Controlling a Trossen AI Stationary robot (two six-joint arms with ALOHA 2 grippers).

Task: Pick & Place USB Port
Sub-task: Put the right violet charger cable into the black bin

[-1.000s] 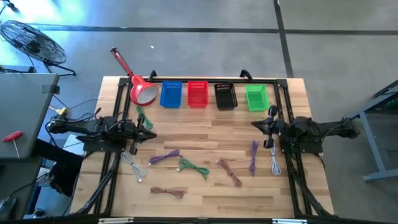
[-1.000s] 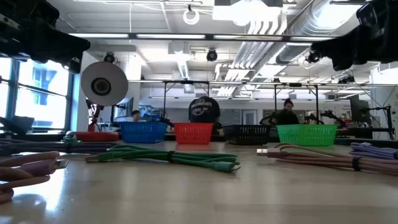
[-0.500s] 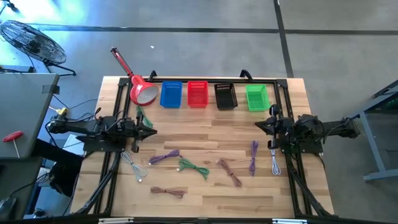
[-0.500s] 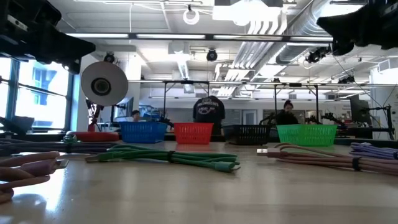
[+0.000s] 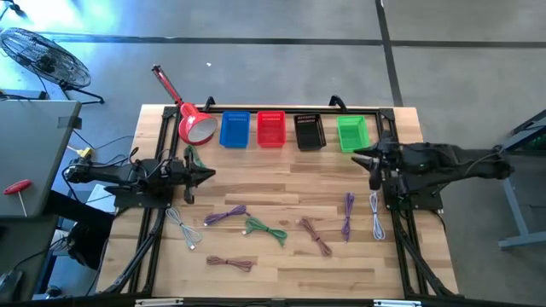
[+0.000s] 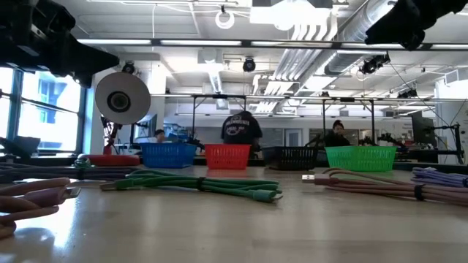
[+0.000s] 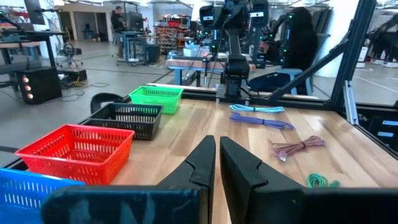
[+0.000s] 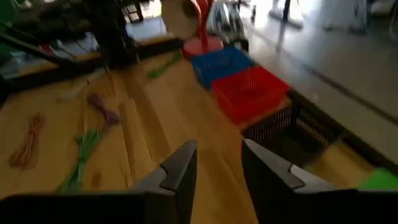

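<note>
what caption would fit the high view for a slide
Overhead view: coiled cables lie on a wooden table before four coloured baskets, with both arms raised at the sides.

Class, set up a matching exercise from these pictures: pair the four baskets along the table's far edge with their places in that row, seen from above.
Things:
1. blue basket
2. red basket
3. black basket
4. green basket

Places:
A. right end, nearest the right gripper
B. second from the right
C. left end, beside the red lamp
D. second from the left

Pairs: 1-C, 2-D, 3-B, 4-A
</note>
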